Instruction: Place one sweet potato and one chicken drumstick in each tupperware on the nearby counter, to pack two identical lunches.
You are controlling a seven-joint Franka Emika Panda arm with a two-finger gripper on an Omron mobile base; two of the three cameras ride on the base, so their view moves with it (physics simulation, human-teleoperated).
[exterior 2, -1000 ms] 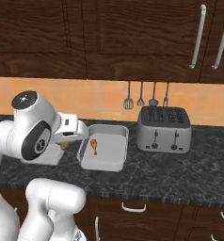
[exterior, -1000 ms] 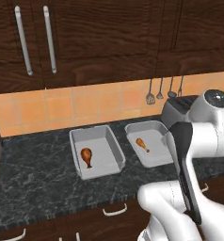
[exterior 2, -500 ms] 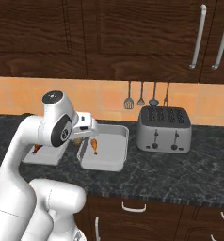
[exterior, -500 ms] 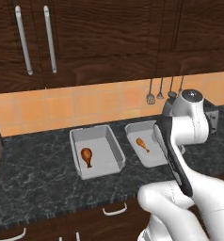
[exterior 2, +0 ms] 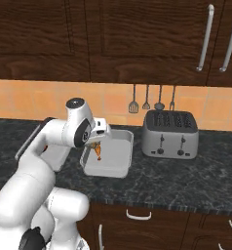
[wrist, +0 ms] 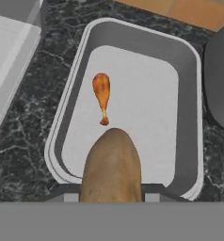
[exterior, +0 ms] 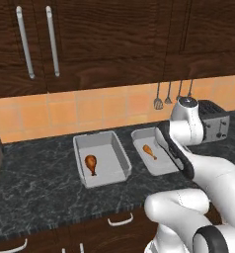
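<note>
Hand view: the pincer, part closed on a brown sweet potato, hangs over the right tupperware, near its drumstick. Its fingertips are hidden, so contact is probably at the sides. Best released over bare floor, right of the drumstick.

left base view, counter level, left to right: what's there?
Left tupperware with a chicken drumstick → right tupperware with a second drumstick → robot arm → toaster.

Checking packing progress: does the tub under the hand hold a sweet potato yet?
No. The tub holds one drumstick; the sweet potato sits in the gripper above it.
</note>
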